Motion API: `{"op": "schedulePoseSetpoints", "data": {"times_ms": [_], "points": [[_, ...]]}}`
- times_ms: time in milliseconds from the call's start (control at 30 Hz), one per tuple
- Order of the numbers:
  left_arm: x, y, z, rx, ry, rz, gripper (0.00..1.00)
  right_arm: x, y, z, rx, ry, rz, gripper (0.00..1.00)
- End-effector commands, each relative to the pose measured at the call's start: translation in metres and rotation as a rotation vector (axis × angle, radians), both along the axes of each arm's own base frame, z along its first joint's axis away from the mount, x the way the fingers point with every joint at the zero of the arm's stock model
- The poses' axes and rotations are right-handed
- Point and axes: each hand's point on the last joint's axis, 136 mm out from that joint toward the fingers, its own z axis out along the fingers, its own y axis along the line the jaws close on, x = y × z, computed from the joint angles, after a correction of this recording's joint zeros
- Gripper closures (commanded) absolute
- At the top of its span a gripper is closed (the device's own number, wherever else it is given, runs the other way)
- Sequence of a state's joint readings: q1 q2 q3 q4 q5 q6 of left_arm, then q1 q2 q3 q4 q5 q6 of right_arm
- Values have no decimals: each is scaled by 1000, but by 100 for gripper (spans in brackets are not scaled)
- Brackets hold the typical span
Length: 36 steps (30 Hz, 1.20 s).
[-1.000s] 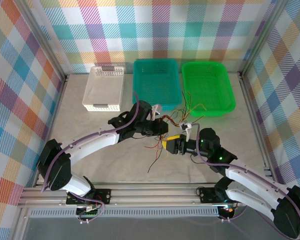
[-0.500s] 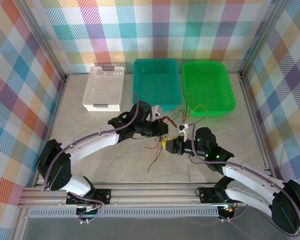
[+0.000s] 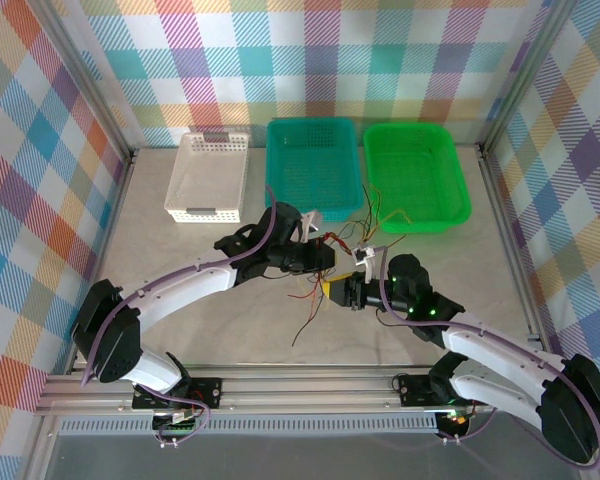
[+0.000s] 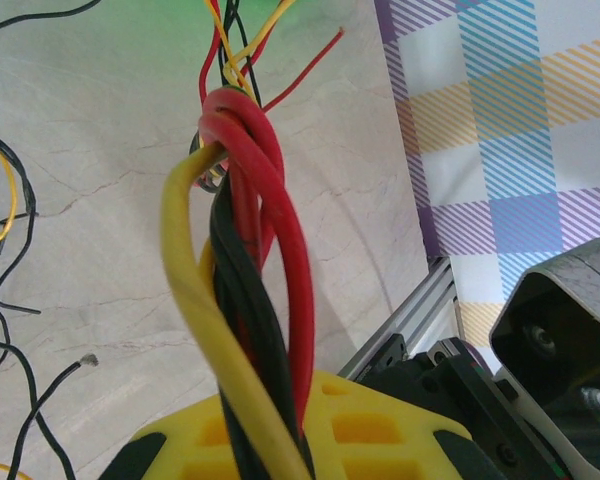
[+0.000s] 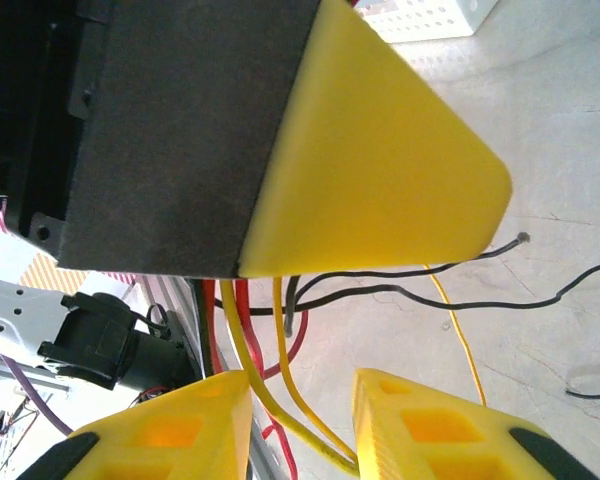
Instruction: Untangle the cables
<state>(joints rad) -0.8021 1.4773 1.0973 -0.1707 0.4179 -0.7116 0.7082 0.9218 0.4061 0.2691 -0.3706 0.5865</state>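
The cables [image 3: 352, 238] are thin red, black and yellow wires tangled on the table in front of the baskets, with loose ends trailing toward [image 3: 308, 318]. My left gripper [image 3: 324, 262] is shut on a twisted bundle of red, black and yellow cables [image 4: 248, 250], which runs down between its yellow fingers [image 4: 380, 425]. My right gripper [image 3: 334, 291] sits just below the left one. It is open, its fingers [image 5: 435, 425] apart with two yellow wires [image 5: 280, 390] hanging in the gap. The left gripper's finger [image 5: 380, 150] looms right above it.
A white basket [image 3: 208, 176], a teal basket [image 3: 313, 162] and a green basket [image 3: 415, 175] stand in a row at the back. Loose black and yellow wires [image 4: 5, 230] lie on the marble tabletop. Aluminium rails edge the table.
My right gripper has slid a little left, closer under the left gripper, and its jaws have narrowed around the yellow wires. The left arm has held still.
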Motion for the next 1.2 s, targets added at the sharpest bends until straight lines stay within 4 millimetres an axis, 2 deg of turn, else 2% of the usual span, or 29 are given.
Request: {"op": "schedulePoseSetpoints", "data": {"times_ms": [0,300,500,600,733,900,1033,1167], "points": [[-7,0,32,-96,-47,-33,100,10,-2,10,11,-45,-55,65],[-13,-3,34,-127,-30,-45,100,19,-4,17,29,-73,-100,63],[-15,-5,31,-131,-23,-50,100,16,-1,25,63,-87,-79,63],[-15,-6,31,-136,-19,-50,100,12,5,27,90,-97,-53,60],[-14,-7,30,-136,-11,-49,100,8,11,22,62,-101,-37,57],[-16,-7,36,-142,-10,-48,100,6,9,15,11,-128,-47,54],[-17,-5,40,-139,-16,-49,100,5,4,14,-12,-139,-59,60],[-17,-2,40,-114,-30,-52,100,2,0,12,-30,-133,-60,61]]}}
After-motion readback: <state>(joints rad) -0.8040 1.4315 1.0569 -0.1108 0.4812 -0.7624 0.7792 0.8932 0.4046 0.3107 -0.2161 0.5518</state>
